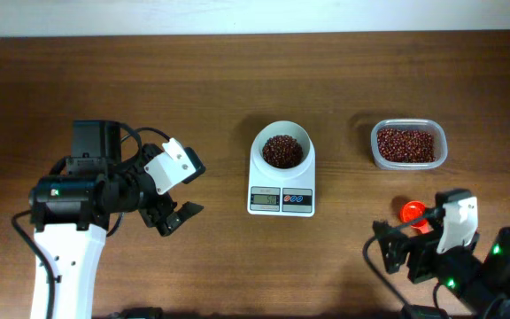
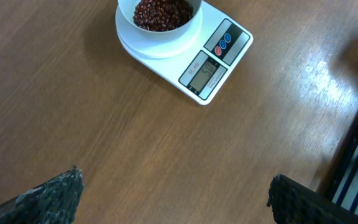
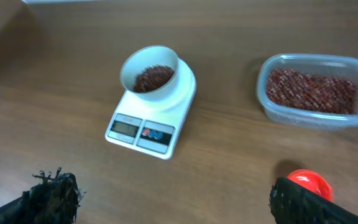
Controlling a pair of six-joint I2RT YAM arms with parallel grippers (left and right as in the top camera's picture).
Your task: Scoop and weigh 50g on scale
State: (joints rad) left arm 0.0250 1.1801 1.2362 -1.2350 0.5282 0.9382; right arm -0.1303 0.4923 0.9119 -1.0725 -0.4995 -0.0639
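While left tool (image 2: 174, 198) and right tool (image 3: 174, 198) hung apart, empty, beans (image 1: 282, 151) sat in the bowl (image 1: 260, 142) on the scale (image 1: 281, 188), centre of the table (image 1: 237, 275); display (image 1: 265, 199) showed a reading; one more heaped red scoop (image 1: 412, 212) from the tub (image 1: 408, 144) could overshoot; nudging the scale would skew it.

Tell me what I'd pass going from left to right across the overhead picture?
left robot arm → scale, with its bowl of beans on top → clear tub
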